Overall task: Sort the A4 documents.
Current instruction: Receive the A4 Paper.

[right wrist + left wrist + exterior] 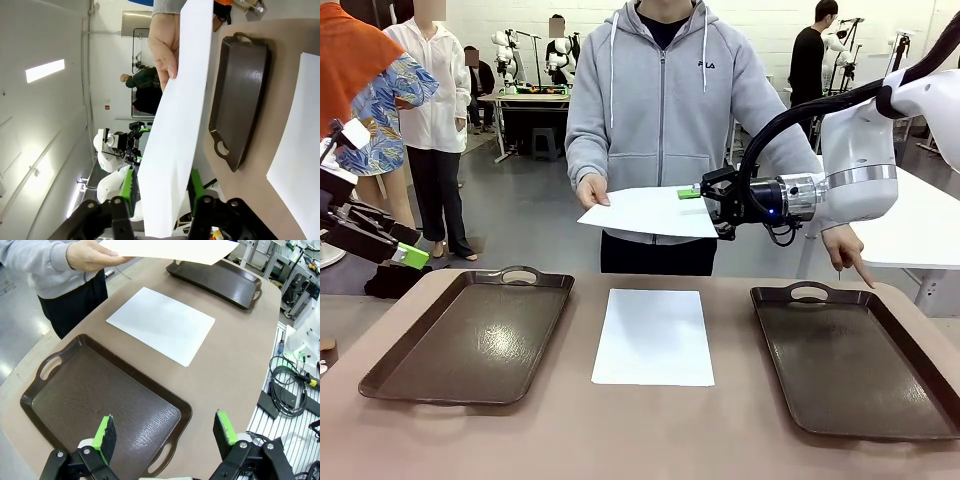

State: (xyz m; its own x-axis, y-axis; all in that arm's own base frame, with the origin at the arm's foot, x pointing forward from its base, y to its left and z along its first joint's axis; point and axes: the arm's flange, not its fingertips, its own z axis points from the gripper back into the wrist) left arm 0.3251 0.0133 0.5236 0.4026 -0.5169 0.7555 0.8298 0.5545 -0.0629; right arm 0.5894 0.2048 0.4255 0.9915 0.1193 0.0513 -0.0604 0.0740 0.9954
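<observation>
A person's hand [592, 190] holds one white A4 document [650, 212] level in the air above the table's far edge. My right gripper [705, 200] reaches in from the right, its green pads on either side of that sheet's [175, 125] edge. The jaws have narrowed round it, but a firm pinch cannot be made out. A second A4 document [655, 335] lies flat on the table between two trays. My left gripper [165, 427] hangs open with nothing in it over the near end of the left tray [100, 390].
Two dark brown handled trays lie on the tan table, the left tray [470, 340] and the right tray [850, 360], both with nothing in them. The person's other hand [845, 255] points a finger down at the right tray's far corner.
</observation>
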